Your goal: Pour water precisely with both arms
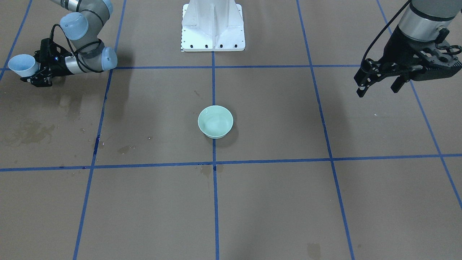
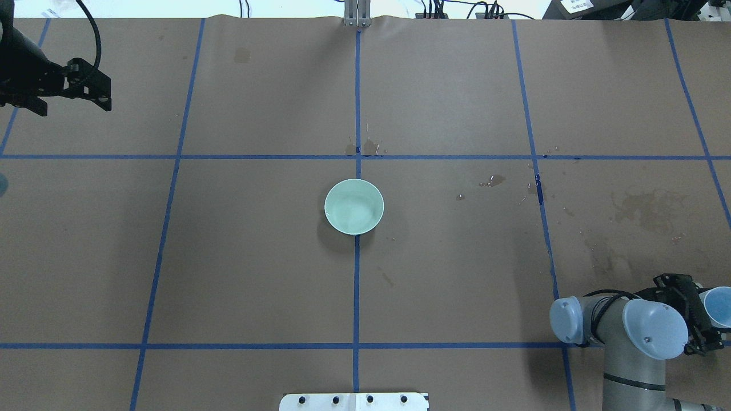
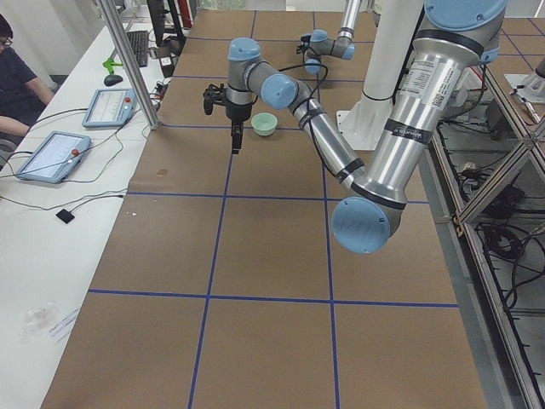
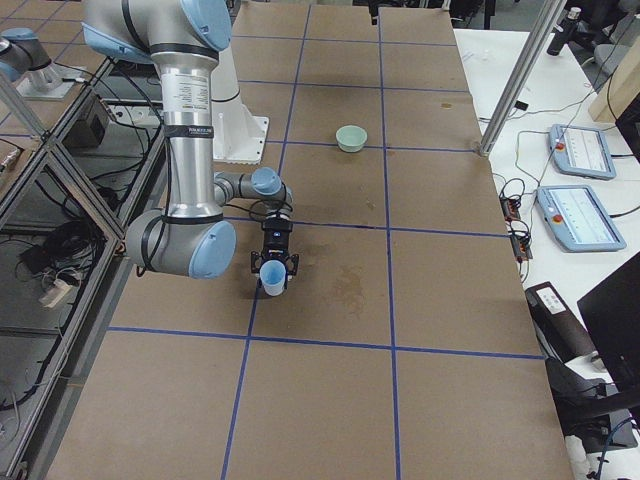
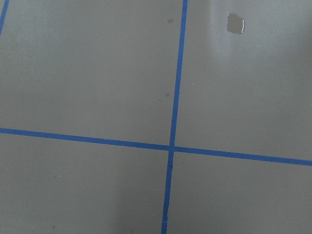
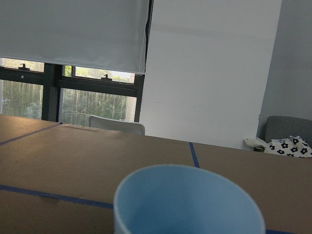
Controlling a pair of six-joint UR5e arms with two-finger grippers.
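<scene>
- While the right fingers (image 1: 36,78) clasp the light blue cup (image 1: 22,64) by its wall over the surface's (image 1: 274,202) right side, the left fingers (image 1: 364,85) hang spread wide, empty.
- The water cannot be made out inside the cup; damp stains (image 1: 30,131) lie nearby.
- The mint-green bowl (image 1: 215,121) sits centred, well apart.
- The cup is probably light and squashable, so hold mid-wall, gently; liquid sloshes.

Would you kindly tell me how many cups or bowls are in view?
2: a green bowl at the middle of the table, and a blue cup held by the right gripper.
</scene>
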